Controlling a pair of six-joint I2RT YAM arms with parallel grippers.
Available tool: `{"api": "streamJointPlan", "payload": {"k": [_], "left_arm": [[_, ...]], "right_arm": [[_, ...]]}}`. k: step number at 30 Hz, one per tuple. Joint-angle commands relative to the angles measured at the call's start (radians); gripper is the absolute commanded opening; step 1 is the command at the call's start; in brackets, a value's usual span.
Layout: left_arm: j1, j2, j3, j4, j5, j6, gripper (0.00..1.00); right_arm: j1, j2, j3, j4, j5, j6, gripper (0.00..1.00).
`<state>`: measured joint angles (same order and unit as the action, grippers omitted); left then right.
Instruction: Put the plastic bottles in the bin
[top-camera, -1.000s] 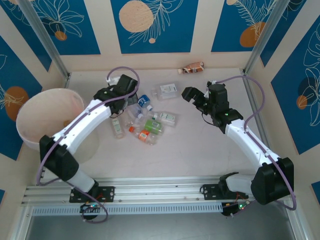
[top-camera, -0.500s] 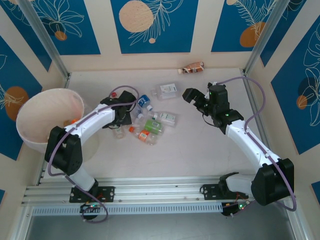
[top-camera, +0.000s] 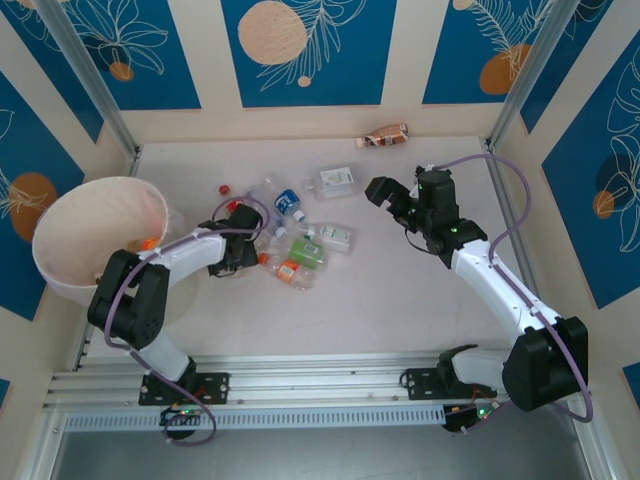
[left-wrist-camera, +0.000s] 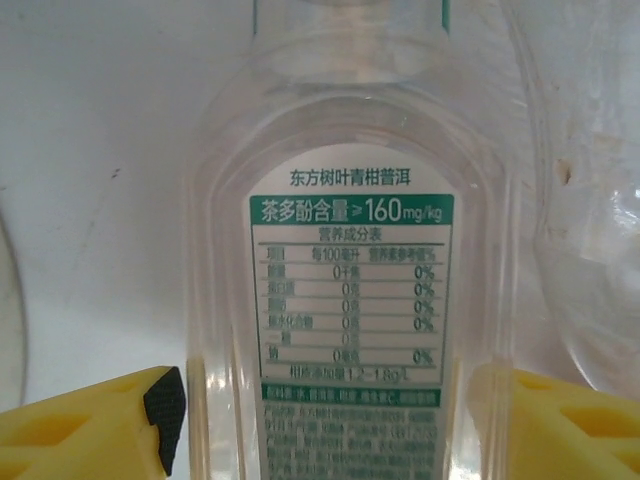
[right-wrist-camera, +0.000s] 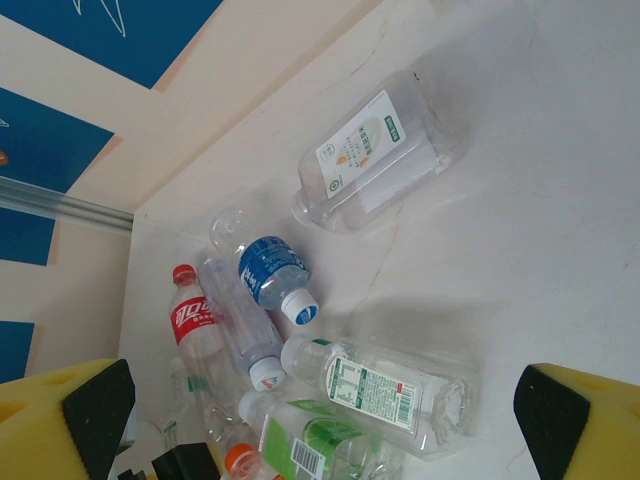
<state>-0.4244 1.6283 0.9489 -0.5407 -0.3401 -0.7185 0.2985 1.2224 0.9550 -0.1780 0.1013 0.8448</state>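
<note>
One clear, green-labelled plastic bottle (left-wrist-camera: 345, 300) runs up frame centre between the left gripper (left-wrist-camera: 322, 405) jaws; whether they pinch it cannot be told. The right gripper (right-wrist-camera: 325, 405), jaws spread wide, sits farther off.

Left wrist view: clear bottle (left-wrist-camera: 350, 300) runs off the edges at 12 and 6, small print too blurry to read. Right wrist view: orange-capped bottle (right-wrist-camera: 240, 460) gets chopped at 6.

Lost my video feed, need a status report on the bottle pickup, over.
Left end effector straddling a clear bottle, grip unconfirmed. Right end effector open, empty, over the table. Other bottles crowd the target; bin at left.
</note>
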Motion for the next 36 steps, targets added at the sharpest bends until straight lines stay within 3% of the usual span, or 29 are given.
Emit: {"api": "streamJointPlan", "payload": {"k": [1,8,17,22,25,27,31,36], "left_arm": [[0.018,-0.010,-0.044,0.125,0.045,0.043,0.75],[0.019,0.010,-0.029,0.152,0.044,0.114,0.71],[0.014,-0.109,-0.015,0.081,0.050,0.124,0.47],[-0.022,-0.194,0.039,0.053,0.127,0.160,0.37],[-0.047,-0.243,0.074,0.052,0.170,0.176,0.21],[-0.054,-0.286,0.077,0.085,0.213,0.183,0.00],[-0.055,-0.376,0.061,0.180,0.325,0.211,0.00],[-0.056,-0.473,0.089,0.247,0.480,0.260,0.00]], "right_arm": [[-0.009,-0.010,-0.010,-0.014,0.008,0.013,0.99],[-0.010,-0.009,-0.006,-0.014,-0.002,0.020,0.99],[-0.009,-0.006,-0.001,-0.012,-0.003,0.012,1.00],[-0.010,0.011,0.011,-0.010,-0.011,0.014,1.00],[-0.009,0.027,0.021,-0.007,-0.026,0.015,1.00],[-0.008,0.036,0.026,-0.007,-0.035,0.019,0.99],[-0.009,0.040,0.031,0.006,-0.075,-0.002,0.99],[-0.002,-0.010,-0.029,0.159,-0.165,-0.044,1.00]]}}
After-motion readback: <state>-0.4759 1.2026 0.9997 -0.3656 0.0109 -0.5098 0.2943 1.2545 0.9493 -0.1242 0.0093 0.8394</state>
